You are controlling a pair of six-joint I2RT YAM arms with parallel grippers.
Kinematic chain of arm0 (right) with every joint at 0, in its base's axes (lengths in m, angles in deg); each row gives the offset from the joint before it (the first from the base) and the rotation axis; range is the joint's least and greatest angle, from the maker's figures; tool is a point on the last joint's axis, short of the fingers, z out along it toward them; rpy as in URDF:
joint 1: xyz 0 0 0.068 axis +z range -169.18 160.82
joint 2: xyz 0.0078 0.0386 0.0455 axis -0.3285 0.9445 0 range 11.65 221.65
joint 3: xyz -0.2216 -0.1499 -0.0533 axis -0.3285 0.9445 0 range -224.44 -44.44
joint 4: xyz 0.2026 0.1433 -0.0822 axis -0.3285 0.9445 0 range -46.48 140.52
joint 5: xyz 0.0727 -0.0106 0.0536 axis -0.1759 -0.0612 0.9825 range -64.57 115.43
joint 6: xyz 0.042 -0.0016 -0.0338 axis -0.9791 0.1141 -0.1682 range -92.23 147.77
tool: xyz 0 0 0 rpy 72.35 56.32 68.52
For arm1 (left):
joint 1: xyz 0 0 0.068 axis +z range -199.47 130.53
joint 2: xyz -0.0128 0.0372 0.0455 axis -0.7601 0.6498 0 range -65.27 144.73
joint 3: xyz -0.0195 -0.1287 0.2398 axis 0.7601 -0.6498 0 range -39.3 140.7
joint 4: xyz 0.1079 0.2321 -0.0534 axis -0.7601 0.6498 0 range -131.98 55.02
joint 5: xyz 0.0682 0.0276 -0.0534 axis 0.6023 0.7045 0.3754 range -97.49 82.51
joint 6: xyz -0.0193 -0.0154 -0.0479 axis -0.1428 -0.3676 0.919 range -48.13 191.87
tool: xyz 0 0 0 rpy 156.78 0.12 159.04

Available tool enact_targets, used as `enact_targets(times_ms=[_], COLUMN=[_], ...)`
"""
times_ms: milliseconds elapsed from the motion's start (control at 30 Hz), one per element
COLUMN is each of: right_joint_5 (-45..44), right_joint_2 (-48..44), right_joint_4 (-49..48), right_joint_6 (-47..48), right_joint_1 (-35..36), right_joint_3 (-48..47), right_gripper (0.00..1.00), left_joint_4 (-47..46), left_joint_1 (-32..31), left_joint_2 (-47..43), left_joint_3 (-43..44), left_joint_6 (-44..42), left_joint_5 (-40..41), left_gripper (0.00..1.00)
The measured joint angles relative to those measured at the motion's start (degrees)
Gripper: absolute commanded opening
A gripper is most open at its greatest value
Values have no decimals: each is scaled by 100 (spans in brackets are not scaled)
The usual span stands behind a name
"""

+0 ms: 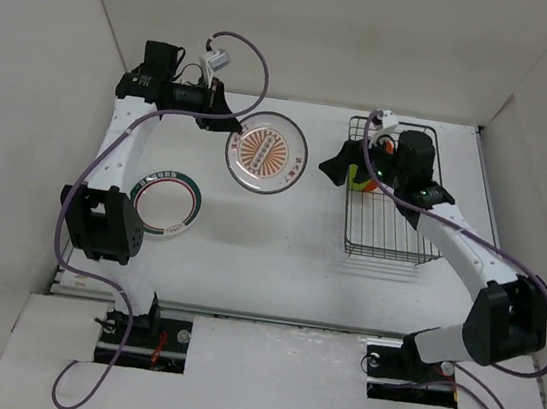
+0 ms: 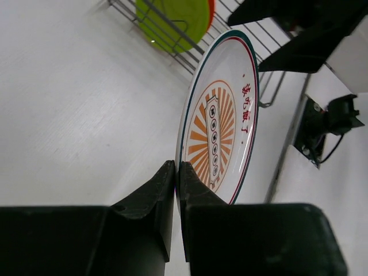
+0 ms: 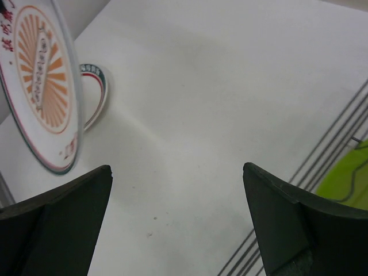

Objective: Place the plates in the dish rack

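4 plates over a white table (image 1: 276, 265) boxed in by white walls. Ring-rimmed plate (image 1: 164, 202) lies flat near the left edge. Left gripper (image 1: 226, 124), jaws pinched on the rim, holds the sunburst plate (image 1: 266, 152) face up, far centre. Lime green plate (image 2: 172, 20) and orange plate (image 2: 211, 8) stand on edge in the dish rack (image 1: 392, 225), whose long axis runs near-to-far by the right edge. Right gripper (image 3: 176, 168) gapes wide at the rack's far left end.

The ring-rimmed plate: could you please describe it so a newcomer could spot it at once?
Look at the left half of the table, beside the left arm. The ring-rimmed plate there lies flat; its plain white centre and dark green-and-red rim ring set it apart from the sunburst plate in the left gripper.
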Motion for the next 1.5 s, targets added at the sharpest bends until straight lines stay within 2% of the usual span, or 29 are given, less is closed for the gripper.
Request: enact_targets(times_ms=[400, 567, 767, 967, 1133, 1200, 1267, 1300, 1367, 1400, 1467, 1500], right_joint_5=[627, 339, -111, 243, 839, 1034, 1191, 1261, 1397, 1480, 1589, 1611], right_joint_2=[793, 695, 116, 238, 846, 1113, 1320, 1386, 1436, 1440, 1440, 1436], right_joint_4=[-337, -380, -848, -1246, -1261, -1255, -1244, -1235, -1209, -1200, -1226, -1259], right_joint_6=[22, -66, -439, -586, -651, -656, -643, -643, -636, -678, -706, -761], right_joint_1=[658, 614, 483, 446, 533, 632, 752, 809, 925, 975, 1051, 1049], right_joint_3=[-625, -575, -291, -365, -560, -634, -686, -702, -732, -754, -833, -848], right_gripper=[99, 99, 99, 99, 97, 91, 75, 54, 37, 24, 14, 14], left_joint_4=[787, 822, 833, 835, 876, 918, 953, 964, 966, 966, 968, 964], left_joint_1=[-31, -35, -52, -87, -87, -87, -101, -109, -118, -125, -127, -111], left_joint_2=[-146, -146, -144, -144, -144, -144, -144, -144, -142, -133, -122, -111], left_joint_3=[-63, -70, -116, -122, -122, -122, -122, -120, -120, -120, -120, -120], left_joint_6=[-363, -382, -407, -409, -459, -509, -562, -581, -643, -647, -693, -706], left_joint_5=[-420, -444, -409, -420, -509, -577, -658, -678, -678, -678, -678, -706], left_gripper=[0, 0, 0, 0, 0, 0, 0, 0, 0, 0, 0, 0])
